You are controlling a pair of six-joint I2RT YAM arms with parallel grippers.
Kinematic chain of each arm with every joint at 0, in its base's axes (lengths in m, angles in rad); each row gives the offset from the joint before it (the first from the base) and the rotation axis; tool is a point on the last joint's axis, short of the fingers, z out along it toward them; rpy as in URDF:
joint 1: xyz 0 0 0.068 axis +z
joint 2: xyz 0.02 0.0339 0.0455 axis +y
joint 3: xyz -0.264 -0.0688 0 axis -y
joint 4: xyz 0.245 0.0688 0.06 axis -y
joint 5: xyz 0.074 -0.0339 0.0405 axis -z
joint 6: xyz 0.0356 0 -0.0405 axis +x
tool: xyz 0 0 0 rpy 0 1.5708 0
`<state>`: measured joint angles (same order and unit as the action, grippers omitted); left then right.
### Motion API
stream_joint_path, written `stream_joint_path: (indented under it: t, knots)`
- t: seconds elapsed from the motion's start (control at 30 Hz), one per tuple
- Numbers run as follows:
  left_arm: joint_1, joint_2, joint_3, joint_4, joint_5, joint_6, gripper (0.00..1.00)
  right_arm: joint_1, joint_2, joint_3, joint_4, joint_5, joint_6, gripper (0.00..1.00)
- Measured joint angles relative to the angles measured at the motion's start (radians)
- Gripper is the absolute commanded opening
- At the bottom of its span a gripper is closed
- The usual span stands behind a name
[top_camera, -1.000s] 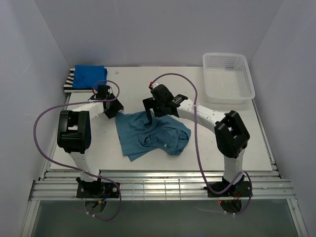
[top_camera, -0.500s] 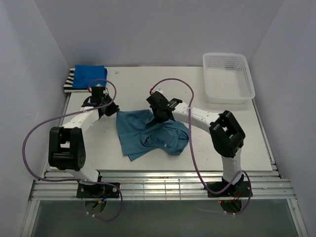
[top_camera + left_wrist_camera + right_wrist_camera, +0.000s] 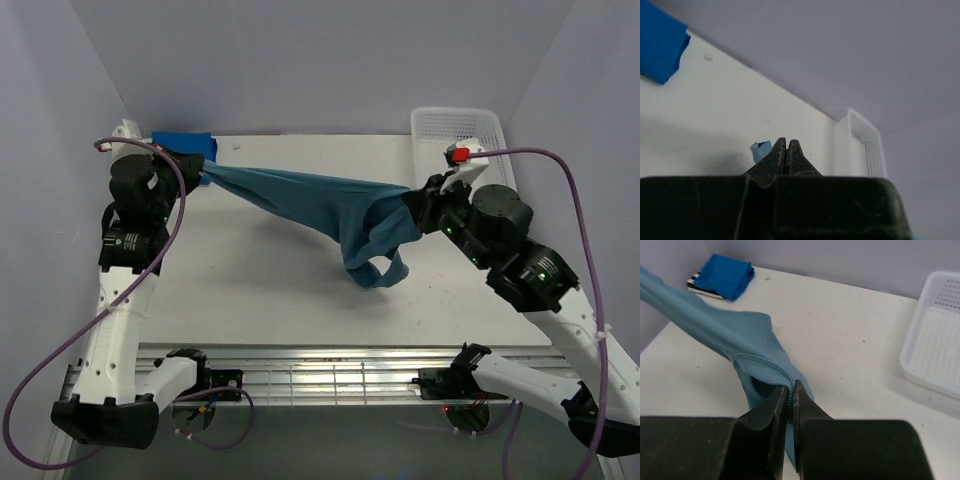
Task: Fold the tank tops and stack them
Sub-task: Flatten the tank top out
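Tank tops: three. The teal tank top [image 3: 320, 205] is stretched in the air above the middle of the desk, with a loop drooping near its right end.
Folded pile: the royal blue tank top [image 3: 725, 275] lies on the striped tank top [image 3: 699, 287] in the far left corner.
Desk [image 3: 300, 290]: white, flat.
Walls [image 3: 330, 60]: pale lilac-grey, on three sides.
Basket [image 3: 940, 340]: one, white lattice, far right corner.
Left claw [image 3: 205, 172]: together, pinching the teal top's left end.
Right claw [image 3: 790, 387]: clamped on its ribbed hem.

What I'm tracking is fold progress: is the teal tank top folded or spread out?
Spread, not folded: the teal tank top hangs stretched midair between the left gripper and right gripper, both shut on its edges.
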<state>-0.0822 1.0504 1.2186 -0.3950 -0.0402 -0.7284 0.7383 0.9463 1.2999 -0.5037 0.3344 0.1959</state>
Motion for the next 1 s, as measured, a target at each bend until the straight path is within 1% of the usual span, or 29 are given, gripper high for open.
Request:
stream_joint_path:
  t: [0.07, 0.17, 0.37, 0.43, 0.47, 0.53, 0.63, 0.7, 0.77, 0.83, 0.9, 0.93, 0.97, 1.0]
  knots:
    - [-0.002, -0.04, 0.074, -0.016, -0.003, 0.007, 0.0, 0.003, -0.068, 0.015, -0.014, -0.04, -0.016, 0.08]
    - [-0.005, -0.11, 0.152, -0.025, -0.004, 0.018, 0.0, 0.003, -0.126, 0.048, -0.031, -0.111, -0.023, 0.08]
    - [-0.005, -0.251, 0.203, -0.031, 0.035, 0.025, 0.0, 0.003, -0.204, 0.113, -0.077, -0.34, -0.019, 0.08]
    - [-0.005, -0.27, 0.208, -0.029, 0.052, 0.025, 0.0, 0.003, -0.214, 0.133, -0.084, -0.375, -0.013, 0.08]
    - [-0.005, -0.269, 0.21, -0.027, 0.057, 0.025, 0.0, 0.003, -0.214, 0.142, -0.087, -0.37, -0.003, 0.08]
    - [-0.005, -0.25, 0.209, -0.029, 0.058, 0.025, 0.0, 0.002, -0.206, 0.146, -0.099, -0.331, 0.014, 0.08]
    - [-0.005, -0.186, 0.181, -0.03, 0.055, 0.021, 0.0, 0.003, -0.159, 0.14, -0.13, -0.218, 0.04, 0.08]
    - [-0.005, -0.124, 0.122, -0.023, 0.052, 0.013, 0.0, 0.002, -0.102, 0.121, -0.134, -0.144, 0.054, 0.08]
    - [-0.005, -0.048, 0.04, -0.018, 0.051, 0.004, 0.0, -0.016, -0.017, 0.089, -0.135, -0.101, 0.063, 0.08]
    - [-0.005, 0.046, -0.064, 0.0, 0.051, -0.01, 0.0, -0.09, 0.079, 0.054, -0.129, -0.122, 0.066, 0.08]
    - [-0.005, 0.152, -0.174, 0.019, 0.052, -0.029, 0.0, -0.197, 0.196, 0.001, -0.084, -0.209, 0.063, 0.08]
    - [-0.005, 0.206, -0.227, 0.031, 0.053, -0.039, 0.0, -0.246, 0.265, -0.032, -0.057, -0.248, 0.062, 0.09]
    - [-0.005, 0.262, -0.276, 0.043, 0.055, -0.048, 0.0, -0.283, 0.343, -0.059, -0.038, -0.285, 0.059, 0.14]
    - [-0.005, 0.318, -0.314, 0.056, 0.057, -0.058, 0.0, -0.312, 0.426, -0.073, -0.035, -0.318, 0.056, 0.4]
